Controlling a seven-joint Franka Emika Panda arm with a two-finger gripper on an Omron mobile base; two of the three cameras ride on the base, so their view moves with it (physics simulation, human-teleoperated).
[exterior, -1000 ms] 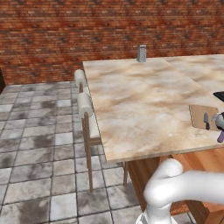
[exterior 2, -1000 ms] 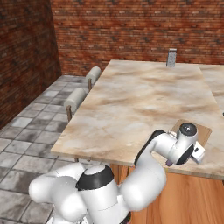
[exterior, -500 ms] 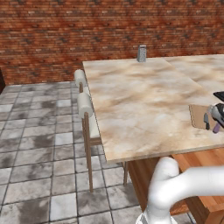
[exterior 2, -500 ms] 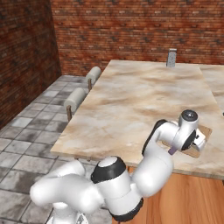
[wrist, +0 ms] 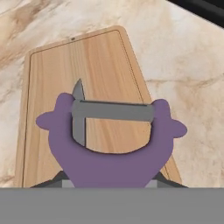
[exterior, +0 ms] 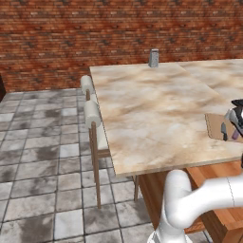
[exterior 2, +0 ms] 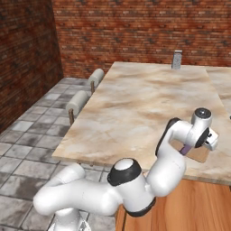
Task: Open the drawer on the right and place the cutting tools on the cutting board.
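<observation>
My gripper (wrist: 110, 183) is shut on the bluish-purple forked cutting tool (wrist: 109, 153), whose grey blade bar spans its two prongs. It hangs over the light-tan cutting board (wrist: 105, 61). A slim knife (wrist: 78, 114) lies on the board under the tool, with its grey blade showing and its handle hidden. In the left base view the gripper (exterior: 235, 119) is at the right edge above the board (exterior: 214, 124), beside the dark knife (exterior: 224, 131). In the right base view the gripper (exterior 2: 208, 140) holds the purple tool (exterior 2: 185, 149) over the board (exterior 2: 199, 156). The orange-brown drawer (exterior 2: 180, 203) shows below the counter's front edge.
The marbled beige countertop (exterior: 152, 109) stretches left and back from the board. A grey metal canister (exterior: 154, 58) stands at its far edge. Two chairs (exterior: 92, 114) are at the counter's left side, with a brick wall behind.
The hand with the purple tool has risen a little and moved farther over the board. The arm's lower links have swung up with it.
</observation>
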